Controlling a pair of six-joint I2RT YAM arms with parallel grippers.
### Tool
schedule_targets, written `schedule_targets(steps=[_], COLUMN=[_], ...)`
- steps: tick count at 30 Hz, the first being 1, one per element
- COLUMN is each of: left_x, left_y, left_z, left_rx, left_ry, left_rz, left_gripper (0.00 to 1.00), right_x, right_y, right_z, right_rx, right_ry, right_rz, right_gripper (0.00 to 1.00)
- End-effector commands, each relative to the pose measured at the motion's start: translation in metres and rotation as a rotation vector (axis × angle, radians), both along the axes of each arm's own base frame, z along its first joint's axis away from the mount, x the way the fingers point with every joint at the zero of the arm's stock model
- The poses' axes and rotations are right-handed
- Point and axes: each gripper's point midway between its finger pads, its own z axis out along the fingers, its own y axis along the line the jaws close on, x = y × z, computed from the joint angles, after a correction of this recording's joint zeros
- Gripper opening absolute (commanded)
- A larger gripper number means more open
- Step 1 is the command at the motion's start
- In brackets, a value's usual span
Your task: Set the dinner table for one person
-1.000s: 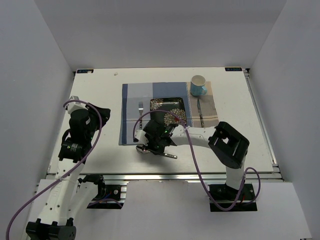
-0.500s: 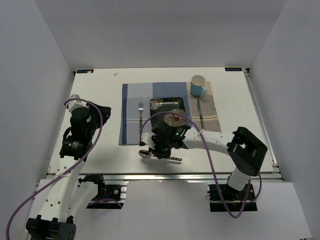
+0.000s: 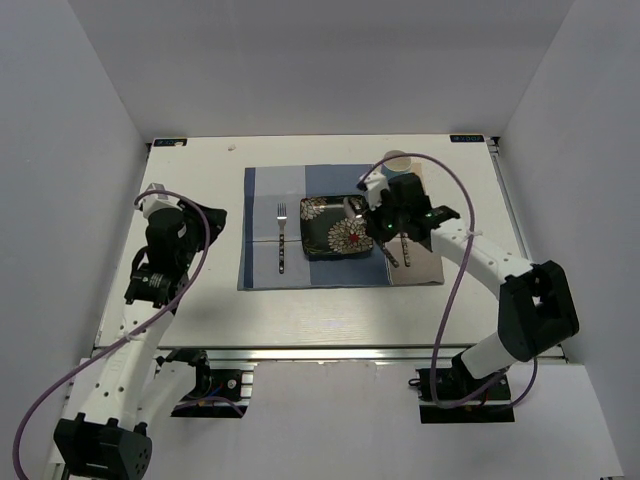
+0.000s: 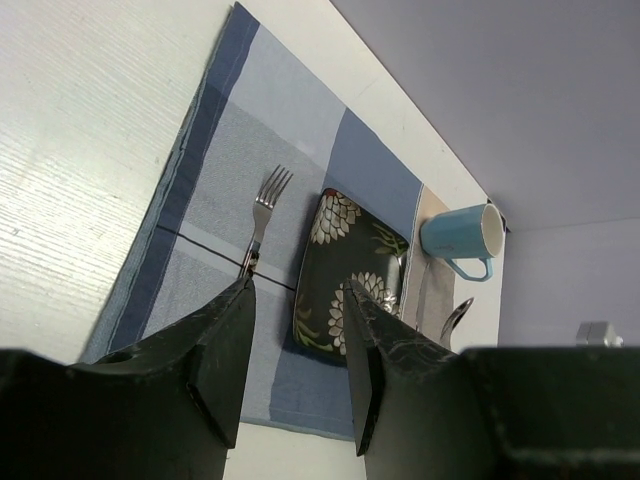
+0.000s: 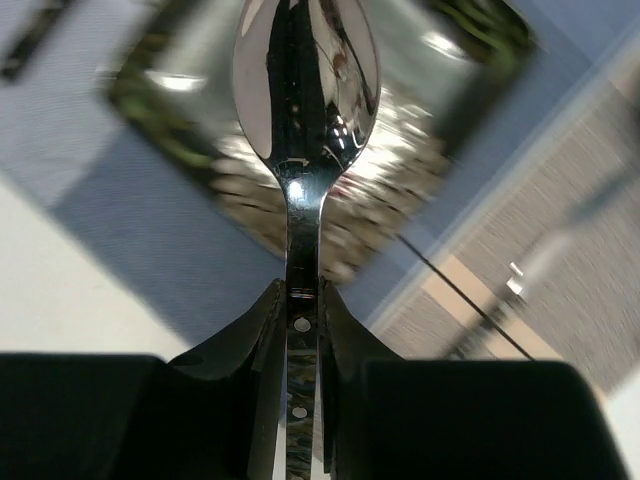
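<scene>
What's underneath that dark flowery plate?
The plate sits on the blue checked placemat, which lies on the white table. The plate covers the patch of mat directly beneath it, so whether anything else lies there cannot be seen.

Patterned plate (image 5: 425, 150) blurred behind the spoon (image 5: 299, 190)

The table (image 3: 200, 180) is white with a faint grain. Ahead of the black left gripper (image 4: 298, 295), the mat (image 4: 200, 170) is checked in dark blue, pale blue and beige. On it, the plate (image 4: 345, 240) is black with white flowers and green leaves, and the fork (image 4: 260, 215) is silver. The cup (image 4: 455, 235) is light blue, white inside. In the black right gripper (image 5: 300, 310), the spoon (image 5: 303, 80) is mirror-bright silver.
</scene>
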Motion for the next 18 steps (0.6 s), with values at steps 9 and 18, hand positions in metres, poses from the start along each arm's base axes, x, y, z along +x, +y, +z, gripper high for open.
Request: schedule_targets(steps=[9,18], left_x=[0.015,0.014], left_y=[-0.008,-0.008], left_z=[-0.005,-0.014], left_rx=[-0.016,-0.020], left_ry=[-0.001,0.026], left_rz=[-0.033,-0.035], left_gripper=[0.50,0.51], right_x=[0.063,0.090], right_y=[-0.098,-0.123], right_z=[-0.029,-0.054], right_rx=[0.078,0.087], right_ry=[0.150,0.229], right_rz=[-0.431,-0.519], right_gripper=[0.00,0.00])
